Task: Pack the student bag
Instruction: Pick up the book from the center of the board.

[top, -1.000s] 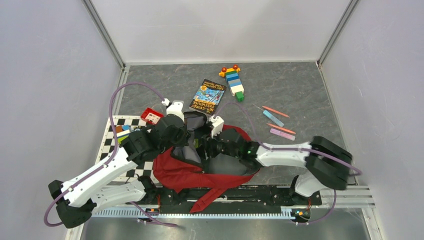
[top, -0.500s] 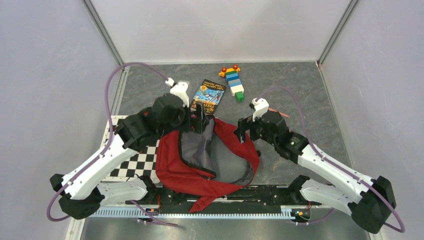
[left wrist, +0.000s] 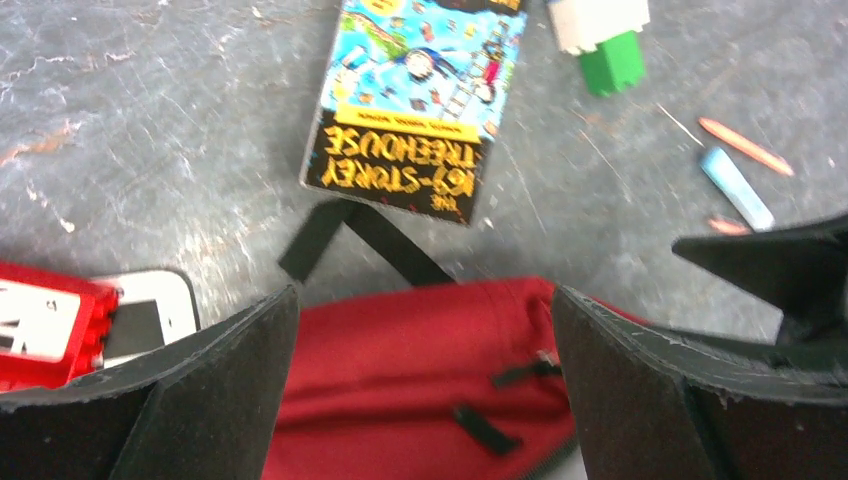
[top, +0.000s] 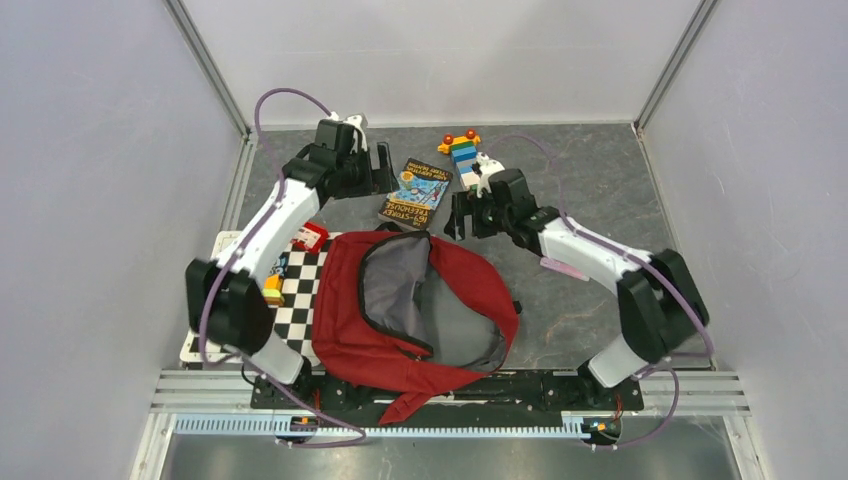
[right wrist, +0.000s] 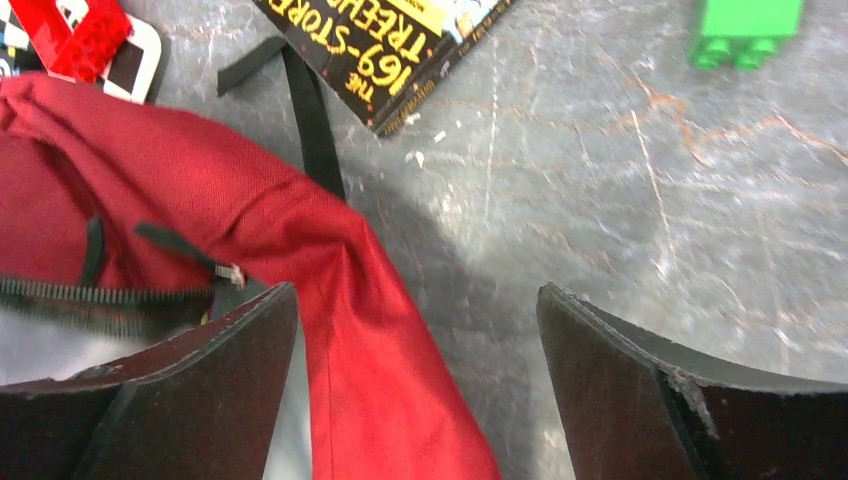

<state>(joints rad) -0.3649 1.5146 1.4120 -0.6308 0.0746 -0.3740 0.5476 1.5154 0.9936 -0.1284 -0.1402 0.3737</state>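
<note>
Currently both pincers stand wide apart. Top view: left gripper (top: 384, 180) sits just left of the glossy paperback book with yellow lettering (top: 418, 192); right gripper (top: 462, 214) sits just right of it, near the multicoloured plastic brick tower (top: 466, 164). On the near side of both grippers the large dark-red fabric backpack (top: 345, 345) lies flat, main zip open, grey lining up, its left part overlapping the black-and-white checkered mat (top: 298, 305).

Left wrist view adds: backpack's top edge spans the gap between the fingers (left wrist: 200, 400), with black zip pulls (left wrist: 515, 372) on it and a black strap loop (left wrist: 360, 235) reaching the book's corner. Small red box (left wrist: 45, 335) lies beside the left finger; orange and light-blue crayon-like sticks (left wrist: 735, 187) lie past the right finger.

Right wrist view alone shows the zip teeth (right wrist: 100, 298) and lining by its left finger, and bare grey mottled tabletop (right wrist: 600, 200) ahead of the other. In top view the sticks are mostly hidden behind the right arm.
</note>
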